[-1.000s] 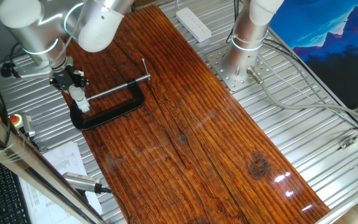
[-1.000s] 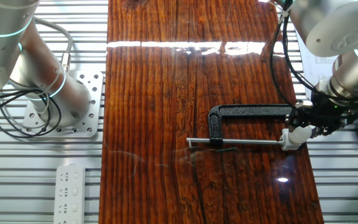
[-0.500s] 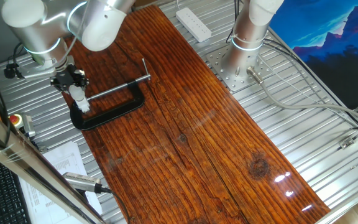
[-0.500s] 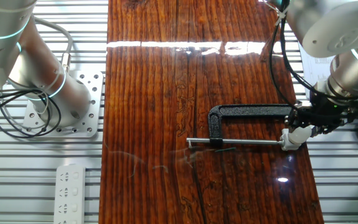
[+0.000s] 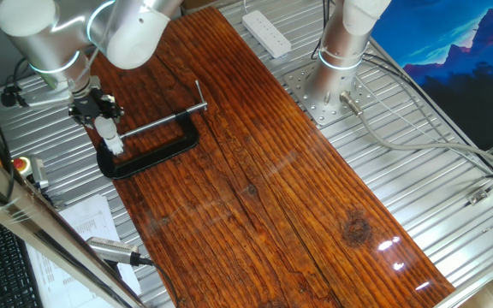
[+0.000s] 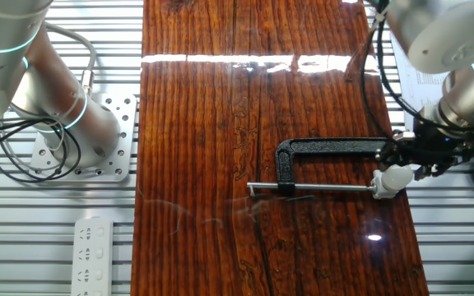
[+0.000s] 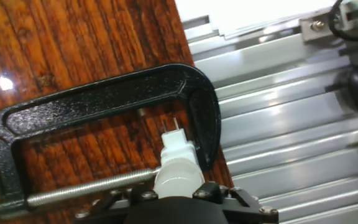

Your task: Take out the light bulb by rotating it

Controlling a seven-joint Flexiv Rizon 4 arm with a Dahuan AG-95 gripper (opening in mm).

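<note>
light bulb point(image 7: 178, 176) pinched by the fingers point(image 7: 166, 198), above black C-clamp point(image 7: 98, 112) on wooden table point(image 5: 255, 188)

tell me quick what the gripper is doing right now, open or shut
Gripper: shut on the light bulb, which sits in the white socket inside the black clamp.

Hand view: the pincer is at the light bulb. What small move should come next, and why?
Probably turn the pincer about the bulb's axis, without pulling yet. The light bulb seems gripped but sits in its white socket, which the black C-clamp pins with its screw rod.
</note>
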